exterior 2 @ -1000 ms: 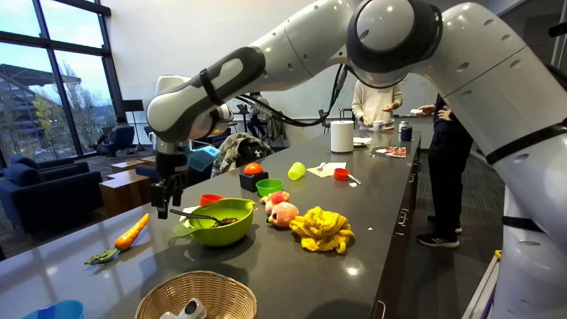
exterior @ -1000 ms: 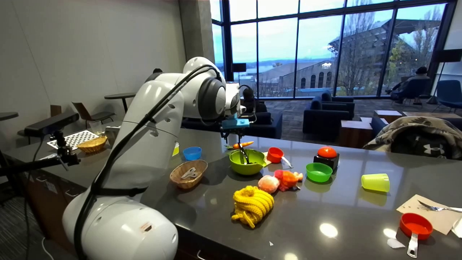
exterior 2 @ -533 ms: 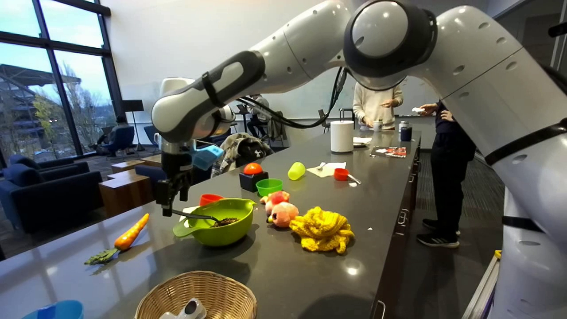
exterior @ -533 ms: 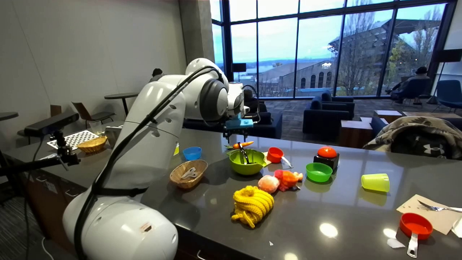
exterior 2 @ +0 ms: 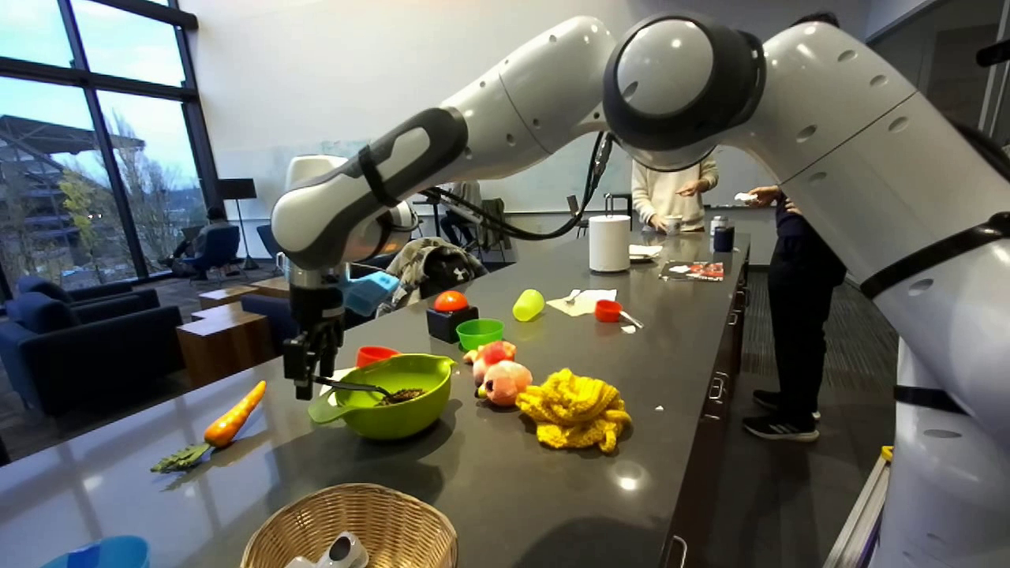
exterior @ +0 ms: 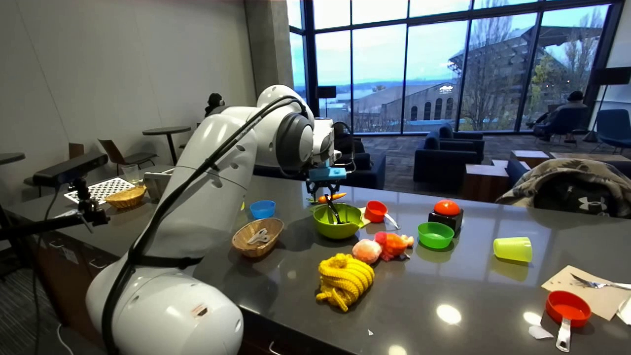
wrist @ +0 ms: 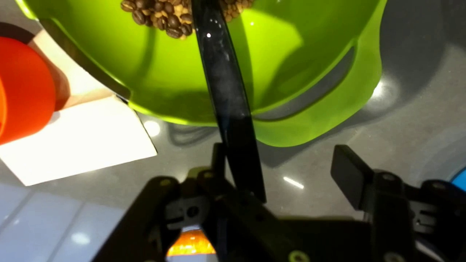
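See the utensil (wrist: 227,83) running from top to centre of the wrist view, out of the bowl (wrist: 164,87) of beans (wrist: 160,16). Could skew it or tip the bowl by closing off-centre, for lack of room on one side. Find it seemingly inside the claw (wrist: 282,162), spread wide and gripping nothing, close to the left-of-frame fingertip (wrist: 218,162); cannot tell if touching. Note carrot (exterior 2: 233,424) lower left in an exterior view

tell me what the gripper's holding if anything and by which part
Nothing: the gripper stands open. The black utensil's handle lies between its fingers, with a gap to one.
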Robot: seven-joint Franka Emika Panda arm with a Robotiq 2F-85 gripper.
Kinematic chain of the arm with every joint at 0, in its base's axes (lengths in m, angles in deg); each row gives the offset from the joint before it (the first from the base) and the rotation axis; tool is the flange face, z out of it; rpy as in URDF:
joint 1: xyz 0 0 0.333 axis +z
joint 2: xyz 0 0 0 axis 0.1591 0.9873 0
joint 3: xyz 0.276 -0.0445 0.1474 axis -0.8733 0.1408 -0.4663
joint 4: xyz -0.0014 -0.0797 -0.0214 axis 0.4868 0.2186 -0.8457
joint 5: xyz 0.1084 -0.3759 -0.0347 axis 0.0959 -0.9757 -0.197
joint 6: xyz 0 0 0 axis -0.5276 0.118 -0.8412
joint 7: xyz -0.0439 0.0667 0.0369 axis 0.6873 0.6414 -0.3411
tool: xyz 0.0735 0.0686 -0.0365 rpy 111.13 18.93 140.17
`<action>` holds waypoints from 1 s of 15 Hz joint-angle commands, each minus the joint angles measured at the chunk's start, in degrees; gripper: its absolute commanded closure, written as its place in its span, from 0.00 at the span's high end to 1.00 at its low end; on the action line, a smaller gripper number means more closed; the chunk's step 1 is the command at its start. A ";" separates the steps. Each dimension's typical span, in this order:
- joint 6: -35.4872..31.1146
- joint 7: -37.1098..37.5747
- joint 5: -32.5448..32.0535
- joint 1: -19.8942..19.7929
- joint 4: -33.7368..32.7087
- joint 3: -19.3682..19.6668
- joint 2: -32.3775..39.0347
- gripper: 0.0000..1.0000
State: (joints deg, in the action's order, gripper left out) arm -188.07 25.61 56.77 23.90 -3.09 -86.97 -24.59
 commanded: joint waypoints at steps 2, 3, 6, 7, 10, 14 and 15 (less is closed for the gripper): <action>1.04 -1.17 0.89 -0.50 -1.20 -0.55 0.37 0.36; 0.91 -1.18 0.90 -0.51 -1.09 -0.55 0.32 0.28; 0.61 -1.23 1.34 -0.82 -0.66 -0.72 0.02 0.05; 0.59 -1.22 1.40 -0.90 -0.59 -0.72 -0.05 0.01; 0.52 -1.01 1.40 -1.00 -0.32 -0.63 -0.35 0.00; -0.13 -0.71 1.82 -1.08 0.91 -1.07 -2.28 0.01; -0.74 -0.77 2.18 -1.21 1.54 -1.34 -3.21 0.01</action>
State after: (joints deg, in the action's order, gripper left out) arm -188.31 25.61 57.31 23.55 -3.46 -87.27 -24.81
